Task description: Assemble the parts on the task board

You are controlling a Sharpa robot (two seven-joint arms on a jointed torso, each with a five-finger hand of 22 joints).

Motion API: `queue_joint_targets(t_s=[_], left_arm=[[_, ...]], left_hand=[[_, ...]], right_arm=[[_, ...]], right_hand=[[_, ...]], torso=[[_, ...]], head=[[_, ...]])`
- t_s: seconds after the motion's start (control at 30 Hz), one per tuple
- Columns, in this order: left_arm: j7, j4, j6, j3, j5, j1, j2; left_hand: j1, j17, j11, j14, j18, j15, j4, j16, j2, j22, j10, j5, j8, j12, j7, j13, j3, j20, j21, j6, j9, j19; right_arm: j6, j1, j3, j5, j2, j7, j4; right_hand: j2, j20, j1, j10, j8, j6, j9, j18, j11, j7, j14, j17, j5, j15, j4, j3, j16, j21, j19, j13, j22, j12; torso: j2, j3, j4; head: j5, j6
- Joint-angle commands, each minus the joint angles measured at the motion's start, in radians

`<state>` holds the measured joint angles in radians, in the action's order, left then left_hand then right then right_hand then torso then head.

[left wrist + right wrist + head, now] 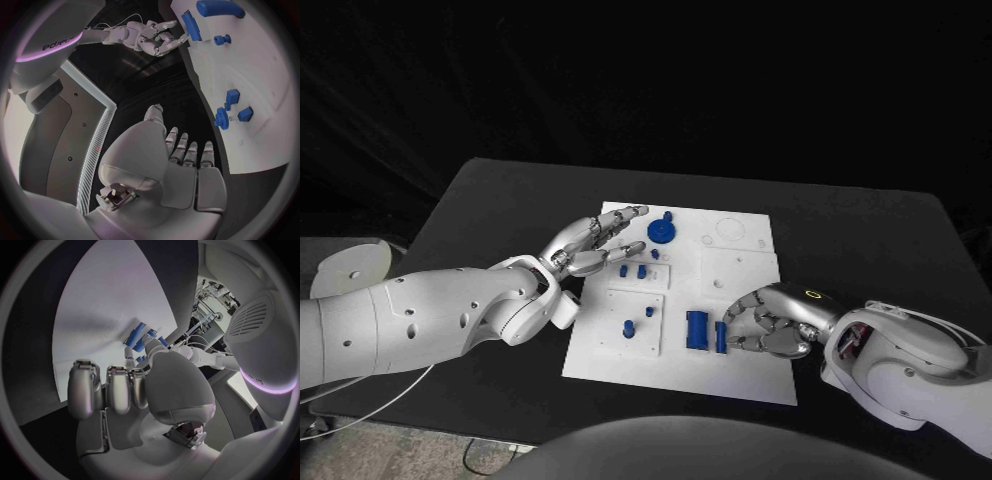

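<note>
White rectangular task board (733, 370) is lying mid-tabletop (488, 200). Right hand (772, 320) is sitting at the board's near right part, fingers (750, 343) curling beside the narrow blue bar (721, 336); grip on it cannot be told. Wider blue block (695, 329) is lying just beside the bar. Left hand (589, 245) is hovering at the board's left edge, fingers spread, holding nothing, near the round blue disc (661, 231)

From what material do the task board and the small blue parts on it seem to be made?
The task board looks like white plastic or painted sheet with a matte finish: flat, even, no glare. The blue parts look like moulded or printed plastic: uniform saturated colour and only soft highlights. Neither can be settled from looks alone.
</note>
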<state>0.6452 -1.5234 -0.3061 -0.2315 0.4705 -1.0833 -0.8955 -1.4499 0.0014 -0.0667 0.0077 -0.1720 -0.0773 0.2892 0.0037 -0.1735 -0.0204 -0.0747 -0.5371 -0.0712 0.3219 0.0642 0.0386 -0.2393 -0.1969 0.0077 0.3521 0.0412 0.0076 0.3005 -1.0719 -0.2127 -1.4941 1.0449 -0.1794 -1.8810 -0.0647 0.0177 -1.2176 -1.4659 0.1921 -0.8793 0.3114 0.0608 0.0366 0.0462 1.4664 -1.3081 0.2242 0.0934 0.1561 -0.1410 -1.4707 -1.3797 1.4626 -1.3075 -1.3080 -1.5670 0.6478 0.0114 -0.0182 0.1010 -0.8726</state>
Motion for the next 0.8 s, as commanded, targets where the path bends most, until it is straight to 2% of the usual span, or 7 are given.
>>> queue_joint_targets(t_s=[0.03,0.3,0.57,0.8], left_arm=[[0.000,-0.001,0.025,0.000,-0.004,0.001,0.001],[-0.004,0.002,0.031,0.000,-0.009,0.001,0.002],[-0.007,0.004,0.035,0.000,-0.015,0.001,0.003],[-0.009,0.004,0.038,0.000,-0.028,0.001,0.003]], left_hand=[[-0.009,0.001,-0.007,-0.001,-0.008,-0.010,-0.001,-0.001,0.001,-0.001,0.001,-0.005,0.004,0.005,0.007,0.001,0.008,-0.008,0.001,-0.001,0.000,0.002],[-0.014,0.002,-0.012,0.002,-0.009,-0.015,-0.002,0.000,0.000,-0.002,0.000,-0.009,0.005,0.008,0.007,0.001,0.010,-0.013,0.001,-0.001,0.000,0.003],[-0.016,0.002,-0.014,0.003,-0.009,-0.018,-0.003,0.001,-0.002,-0.002,0.000,-0.012,0.005,0.009,0.007,0.001,0.012,-0.015,0.001,-0.002,0.000,0.003],[-0.020,0.003,-0.015,0.004,-0.009,-0.020,-0.003,0.001,-0.004,-0.003,-0.001,-0.015,0.006,0.010,0.009,0.001,0.014,-0.018,0.002,-0.001,0.000,0.003]], right_arm=[[-0.019,0.004,0.000,-0.006,-0.005,-0.016,0.005],[-0.031,0.007,0.000,-0.011,-0.012,-0.040,0.010],[-0.047,0.007,0.000,-0.034,-0.018,-0.075,0.015],[-0.015,0.007,0.000,-0.088,-0.018,-0.074,0.013]], right_hand=[[0.002,-0.007,-0.003,-0.105,-0.008,0.001,-0.005,-0.018,0.006,0.004,0.073,-0.082,-0.005,0.009,0.001,0.005,-0.002,0.004,0.042,-0.263,-0.208,-0.004],[0.004,-0.006,0.001,-0.105,-0.021,0.012,-0.015,-0.017,0.003,0.008,0.071,-0.076,-0.008,0.008,0.008,0.010,0.001,0.011,0.039,-0.263,-0.206,-0.004],[0.011,0.001,0.017,-0.105,-0.054,0.043,-0.046,-0.013,-0.012,0.026,0.068,-0.059,-0.011,-0.003,0.029,0.025,0.010,0.030,0.031,-0.263,-0.200,-0.004],[0.013,0.004,0.024,-0.105,-0.071,0.058,-0.064,-0.012,-0.013,0.025,0.067,-0.055,-0.012,-0.004,0.038,0.033,0.012,0.033,0.030,-0.263,-0.199,-0.004]], torso=[[0.000,0.0000,-0.0003],[0.000,0.0002,0.0001],[0.000,-0.0002,-0.0003],[0.001,-0.0003,0.0002]], head=[[0.001,0.000],[0.001,0.000],[0.002,0.000],[0.000,0.000]])
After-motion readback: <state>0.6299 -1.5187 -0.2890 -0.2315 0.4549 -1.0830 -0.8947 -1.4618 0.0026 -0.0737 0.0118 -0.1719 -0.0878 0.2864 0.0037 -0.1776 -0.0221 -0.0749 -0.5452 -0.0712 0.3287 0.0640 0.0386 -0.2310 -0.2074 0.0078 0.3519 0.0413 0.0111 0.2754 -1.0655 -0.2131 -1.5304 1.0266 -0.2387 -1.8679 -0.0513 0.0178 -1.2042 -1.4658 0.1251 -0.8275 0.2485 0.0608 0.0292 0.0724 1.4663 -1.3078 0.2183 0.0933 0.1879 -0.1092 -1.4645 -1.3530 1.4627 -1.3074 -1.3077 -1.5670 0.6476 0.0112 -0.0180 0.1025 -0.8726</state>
